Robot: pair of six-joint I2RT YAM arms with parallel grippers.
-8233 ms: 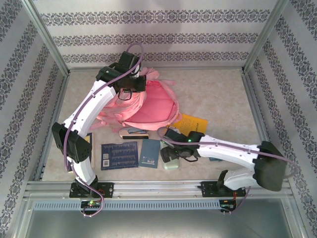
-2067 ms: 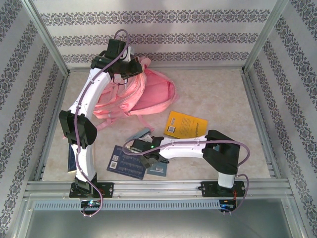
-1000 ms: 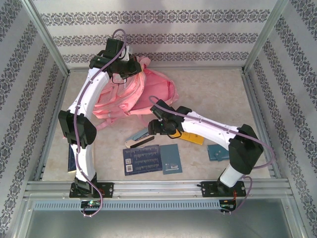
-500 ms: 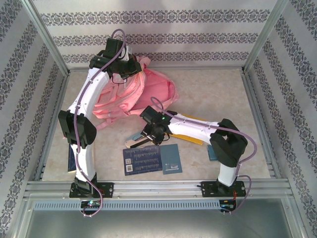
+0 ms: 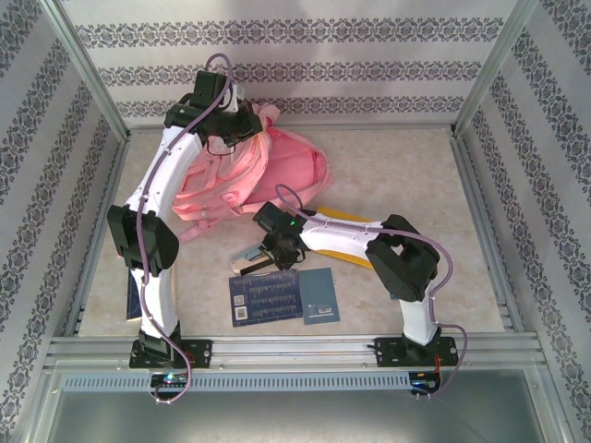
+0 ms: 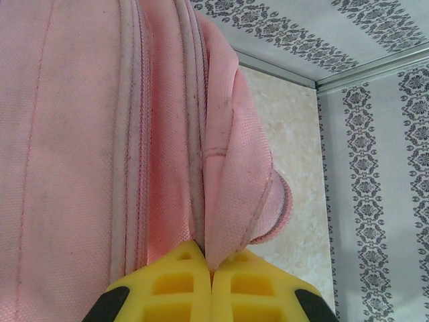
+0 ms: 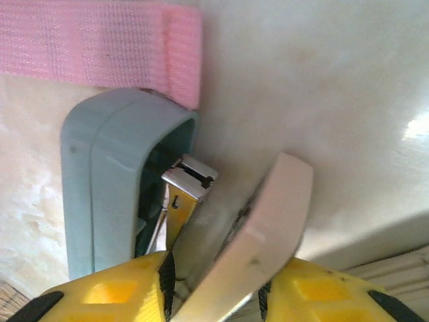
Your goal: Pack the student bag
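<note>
While left jaws pinch student bag (image 5: 286,175) flap, long axis left-right, right jaws close around stapler (image 7: 100,201).

Wide bare surface (image 5: 416,175) open right of the student bag (image 5: 282,180), right arm (image 5: 337,235) slanting across the middle over a yellow book (image 5: 355,221), stapler (image 5: 245,266) crowded by a pink strap (image 7: 100,37) at its end, blue booklet (image 5: 266,297) and teal booklet (image 5: 319,295) just beside, left arm (image 5: 162,185) along the left edge

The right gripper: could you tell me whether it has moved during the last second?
Yes. The right gripper has shifted left and toward the near edge, approaching the unmoved dark blue printed booklet, and now straddles the grey-and-white stapler.
</note>
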